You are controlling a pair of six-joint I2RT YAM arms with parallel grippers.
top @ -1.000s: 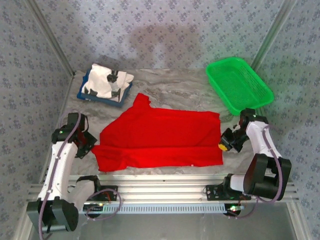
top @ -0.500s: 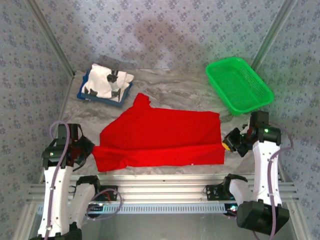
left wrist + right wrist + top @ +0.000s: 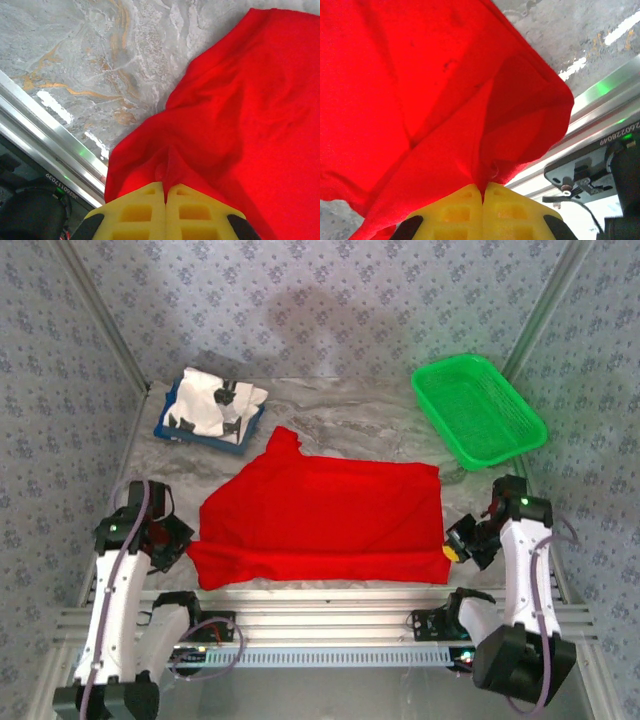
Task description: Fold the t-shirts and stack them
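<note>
Tabletop (image 3: 350, 420) of grey marble pattern with rusty veins lies under both my pincers, boxed in by walls (image 3: 330, 300) papered with small flower prints. My left pincer (image 3: 165, 186) is pinched tight on the near left corner of the red t-shirt (image 3: 330, 510). My right pincer (image 3: 483, 186) is clamped just as tight on the near right corner. Between the two the shirt spreads flat, its near edge doubled over. Just behind each pincer runs a shiny aluminium rail (image 3: 45, 145). Far ahead of my left pincer the white t-shirt (image 3: 212, 405) lies folded on a folded blue t-shirt; ahead of my right sits a green basket (image 3: 480, 410).
</note>
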